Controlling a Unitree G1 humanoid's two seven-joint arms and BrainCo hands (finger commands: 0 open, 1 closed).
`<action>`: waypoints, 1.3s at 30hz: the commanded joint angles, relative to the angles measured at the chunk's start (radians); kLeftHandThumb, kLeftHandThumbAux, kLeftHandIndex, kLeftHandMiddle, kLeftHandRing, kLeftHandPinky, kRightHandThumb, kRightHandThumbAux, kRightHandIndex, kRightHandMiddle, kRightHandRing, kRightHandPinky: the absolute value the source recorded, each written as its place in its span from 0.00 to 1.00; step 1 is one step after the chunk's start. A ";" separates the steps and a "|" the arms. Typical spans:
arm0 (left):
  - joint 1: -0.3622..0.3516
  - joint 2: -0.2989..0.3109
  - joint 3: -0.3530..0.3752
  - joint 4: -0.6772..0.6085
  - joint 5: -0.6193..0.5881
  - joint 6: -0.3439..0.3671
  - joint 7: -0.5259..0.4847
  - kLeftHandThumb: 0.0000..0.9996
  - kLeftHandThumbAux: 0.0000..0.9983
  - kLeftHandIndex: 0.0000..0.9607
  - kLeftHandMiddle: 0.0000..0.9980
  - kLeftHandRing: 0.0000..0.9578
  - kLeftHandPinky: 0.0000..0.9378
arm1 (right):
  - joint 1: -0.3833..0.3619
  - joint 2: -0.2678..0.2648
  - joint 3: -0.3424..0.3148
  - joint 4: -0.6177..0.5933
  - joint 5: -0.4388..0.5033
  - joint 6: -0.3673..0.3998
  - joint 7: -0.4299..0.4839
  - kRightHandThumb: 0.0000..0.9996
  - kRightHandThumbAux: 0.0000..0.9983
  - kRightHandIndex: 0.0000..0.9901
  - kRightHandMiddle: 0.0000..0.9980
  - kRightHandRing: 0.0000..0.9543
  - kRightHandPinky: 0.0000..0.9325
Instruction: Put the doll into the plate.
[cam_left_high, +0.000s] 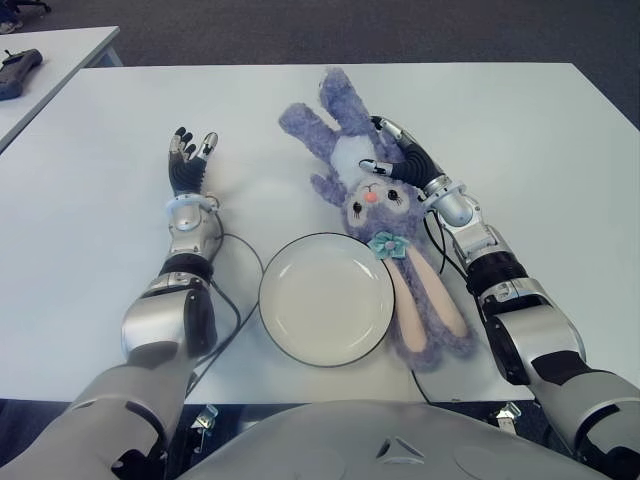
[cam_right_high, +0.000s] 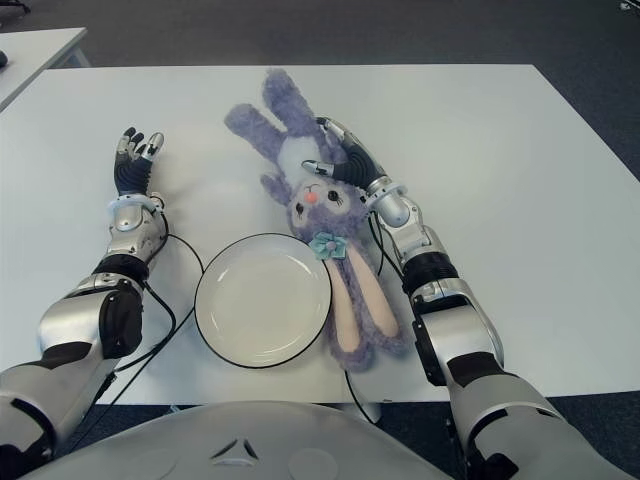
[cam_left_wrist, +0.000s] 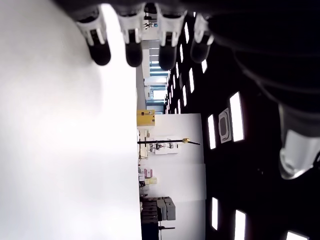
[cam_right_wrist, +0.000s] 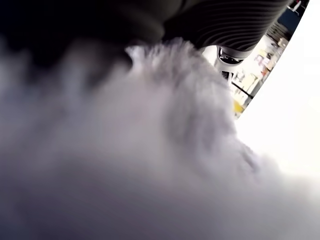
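White table (cam_left_high: 520, 160) seen from the robot's head, with a round white plate (cam_left_high: 326, 298), dark-rimmed and holding nothing, near the robot's edge. The doll, a purple plush rabbit (cam_left_high: 372, 205), lies on its back on the table on the plate's right side, not in it: its body and legs extend away from the plate toward the far edge, its head sits just beyond the plate's far-right rim, and its two long pink-lined ears (cam_left_high: 425, 305) trail along the plate's right rim, touching or slightly overlapping it. A teal bow (cam_left_high: 386, 244) marks the base of the ears. The right hand (cam_left_high: 398, 155) lies over the rabbit's body on the side away from the plate, fingers curled onto the plush; its wrist view is filled by purple fur pressed against the palm. The left hand (cam_left_high: 189, 160) shows well to the left of the plate, fingers extended and slightly spread, holding nothing; whether it touches the table cannot be told
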 joint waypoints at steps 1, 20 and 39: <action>0.193 -0.114 0.000 0.146 -0.002 0.148 0.015 0.00 0.56 0.05 0.10 0.09 0.06 | 0.001 0.020 0.030 0.031 -0.036 0.013 -0.009 0.18 0.46 0.00 0.00 0.06 0.17; 0.194 -0.118 -0.007 0.146 0.003 0.145 0.023 0.00 0.55 0.04 0.10 0.09 0.05 | -0.019 0.007 -0.002 0.122 -0.024 -0.031 -0.090 0.36 0.59 0.21 0.31 0.40 0.48; 0.196 -0.124 -0.003 0.145 -0.004 0.141 0.023 0.00 0.55 0.04 0.10 0.09 0.05 | -0.074 -0.053 -0.038 0.331 -0.019 -0.025 -0.199 0.71 0.71 0.45 0.85 0.88 0.91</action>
